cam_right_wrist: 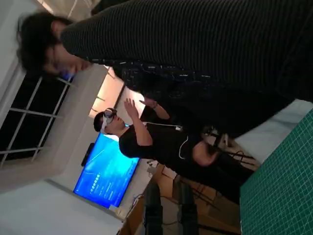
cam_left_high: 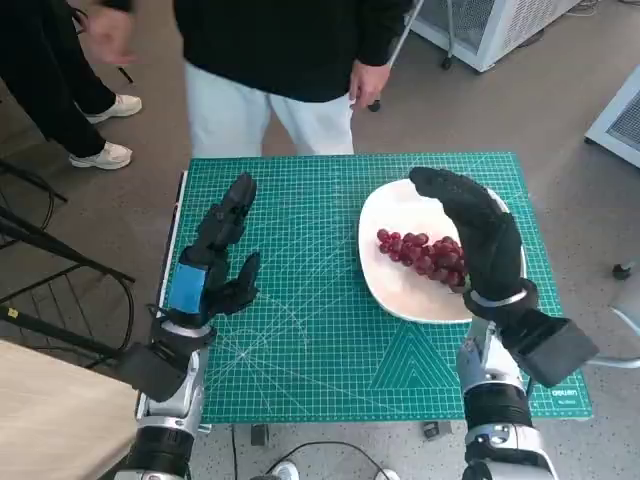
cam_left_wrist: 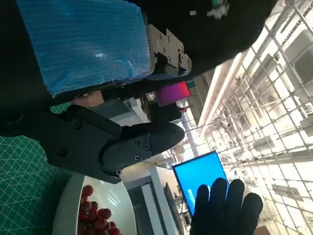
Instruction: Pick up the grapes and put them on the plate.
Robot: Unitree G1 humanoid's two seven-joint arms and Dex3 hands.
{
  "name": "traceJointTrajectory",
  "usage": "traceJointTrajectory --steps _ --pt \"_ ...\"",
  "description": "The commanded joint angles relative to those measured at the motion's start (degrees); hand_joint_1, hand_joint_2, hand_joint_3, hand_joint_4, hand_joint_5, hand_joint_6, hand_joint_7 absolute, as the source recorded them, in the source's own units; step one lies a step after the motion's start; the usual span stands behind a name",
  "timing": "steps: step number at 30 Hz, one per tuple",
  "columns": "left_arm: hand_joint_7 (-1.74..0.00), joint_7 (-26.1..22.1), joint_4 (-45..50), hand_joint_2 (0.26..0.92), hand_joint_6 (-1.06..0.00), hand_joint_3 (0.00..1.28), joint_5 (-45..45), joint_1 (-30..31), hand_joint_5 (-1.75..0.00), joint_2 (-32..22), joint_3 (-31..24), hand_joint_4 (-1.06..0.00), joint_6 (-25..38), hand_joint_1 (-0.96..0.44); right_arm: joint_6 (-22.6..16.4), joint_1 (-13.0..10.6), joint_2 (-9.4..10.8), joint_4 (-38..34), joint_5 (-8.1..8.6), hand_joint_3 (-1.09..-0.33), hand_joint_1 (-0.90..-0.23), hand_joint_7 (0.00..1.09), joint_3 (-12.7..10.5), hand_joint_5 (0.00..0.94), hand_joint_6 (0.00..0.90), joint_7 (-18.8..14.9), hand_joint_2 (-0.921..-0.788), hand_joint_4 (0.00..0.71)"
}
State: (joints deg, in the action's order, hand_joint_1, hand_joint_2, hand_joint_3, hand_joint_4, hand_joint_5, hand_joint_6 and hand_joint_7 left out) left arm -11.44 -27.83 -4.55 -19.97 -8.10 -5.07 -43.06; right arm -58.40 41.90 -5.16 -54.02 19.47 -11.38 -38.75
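Head view: the grapes (cam_left_high: 425, 255) lie on the plate (cam_left_high: 400, 295) near the mat's (cam_left_high: 300, 330) right edge. The right hand (cam_left_high: 480, 235) hovers above, fingers apart, empty; it is too high to drag them off. Left wrist view: the left hand (cam_left_wrist: 117, 142) is spread, empty. Right wrist view: a person (cam_right_wrist: 151, 139) stands beyond.

This looks like a robotics lab or test hall. A green gridded cutting mat (cam_left_high: 300, 300) covers the small table (cam_left_high: 182, 200), which stands on a bare grey floor (cam_left_high: 540, 110). White wire-mesh cages (cam_left_high: 490, 25) stand beyond it. The left wrist view shows a high metal-framed ceiling (cam_left_wrist: 274, 98) with strip lights, and a glowing blue screen (cam_left_wrist: 198, 178). A person wearing a headset (cam_right_wrist: 132, 134) raises a hand.
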Motion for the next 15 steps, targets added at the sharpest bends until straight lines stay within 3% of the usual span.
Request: traceJointTrajectory --steps 1,15 --pt "-0.02 0.0 0.0 0.921 -0.28 0.6 0.5 -0.6 0.0 0.0 0.4 -0.21 0.5 -0.63 -0.2 -0.1 -0.6 -0.5 -0.67 -0.645 -0.581 0.35 -0.1 0.003 0.022 0.2 -0.921 0.218" --pt "-0.01 0.2 0.4 0.921 -0.27 0.6 0.8 -0.8 0.0 0.1 0.8 -0.2 1.0 -0.63 -0.4 -0.1 -1.2 -0.9 -0.79 -0.653 -0.591 0.35 -0.5 0.002 0.02 0.4 -0.921 0.217"
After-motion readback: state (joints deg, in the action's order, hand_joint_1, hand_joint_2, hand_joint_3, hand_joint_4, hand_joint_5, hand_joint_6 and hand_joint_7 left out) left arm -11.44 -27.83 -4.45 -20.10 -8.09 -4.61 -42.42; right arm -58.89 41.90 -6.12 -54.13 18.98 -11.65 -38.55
